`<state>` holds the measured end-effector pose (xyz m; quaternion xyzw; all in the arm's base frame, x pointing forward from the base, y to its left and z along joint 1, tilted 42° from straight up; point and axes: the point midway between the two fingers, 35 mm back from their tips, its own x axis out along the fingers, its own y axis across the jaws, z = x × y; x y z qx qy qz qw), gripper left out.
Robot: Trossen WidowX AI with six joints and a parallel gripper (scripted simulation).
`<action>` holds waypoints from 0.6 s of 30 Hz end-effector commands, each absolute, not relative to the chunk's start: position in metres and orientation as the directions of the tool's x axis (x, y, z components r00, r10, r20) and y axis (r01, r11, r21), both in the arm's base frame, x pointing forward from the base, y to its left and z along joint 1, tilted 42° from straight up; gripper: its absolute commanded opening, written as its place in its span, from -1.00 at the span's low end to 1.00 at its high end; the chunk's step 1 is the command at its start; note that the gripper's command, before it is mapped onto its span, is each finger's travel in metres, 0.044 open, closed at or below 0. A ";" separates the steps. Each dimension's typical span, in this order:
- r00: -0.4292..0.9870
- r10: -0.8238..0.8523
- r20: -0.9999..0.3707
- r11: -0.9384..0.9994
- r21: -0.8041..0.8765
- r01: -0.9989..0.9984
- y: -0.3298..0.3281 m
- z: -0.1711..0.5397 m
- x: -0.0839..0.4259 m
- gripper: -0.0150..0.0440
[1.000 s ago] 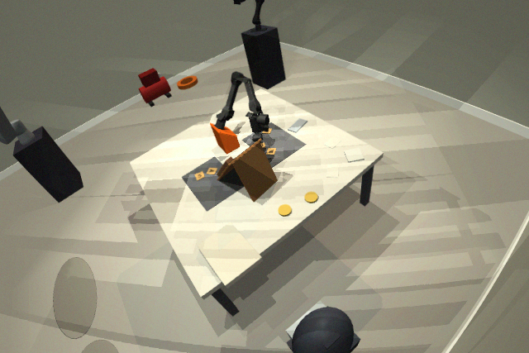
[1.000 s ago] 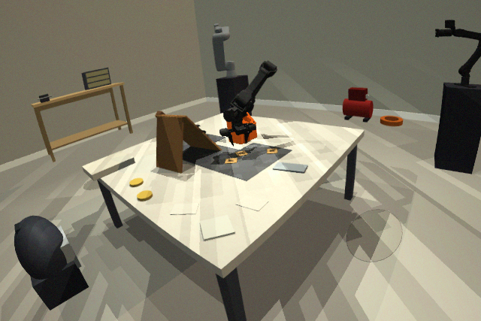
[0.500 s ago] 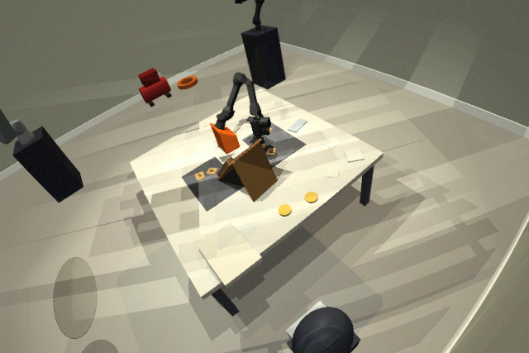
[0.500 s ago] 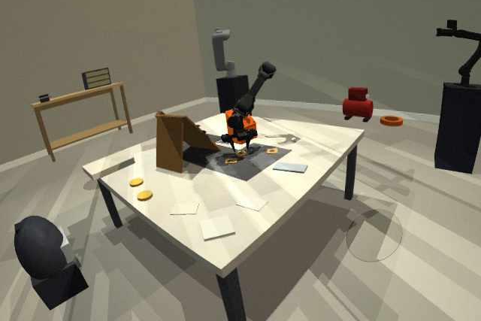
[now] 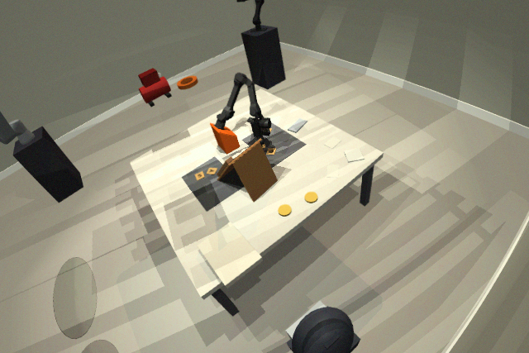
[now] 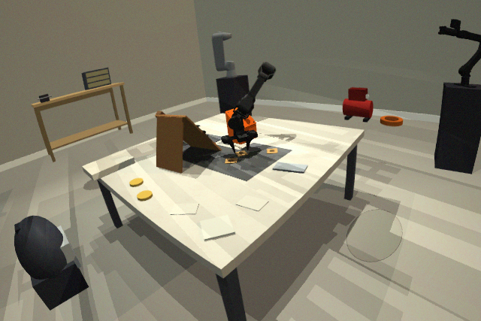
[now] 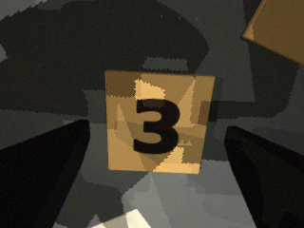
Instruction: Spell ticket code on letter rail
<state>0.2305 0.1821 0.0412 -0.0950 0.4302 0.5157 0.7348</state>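
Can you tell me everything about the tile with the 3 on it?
The tile with the 3 is a flat, four-sided, orange-tan piece that looks like wood, with a bold black 3. It lies face up on the dark grey mat, between the open claw's two black fingers. Neither finger seems to touch it.
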 end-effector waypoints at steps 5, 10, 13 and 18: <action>0.092 0.672 -0.735 0.453 0.310 -0.836 0.189 0.030 0.230 0.66; 0.092 0.672 -0.735 0.453 0.310 -0.836 0.189 0.030 0.230 0.66; 0.092 0.672 -0.735 0.453 0.310 -0.836 0.189 0.030 0.230 0.66; 0.092 0.672 -0.735 0.453 0.310 -0.836 0.189 0.030 0.230 0.64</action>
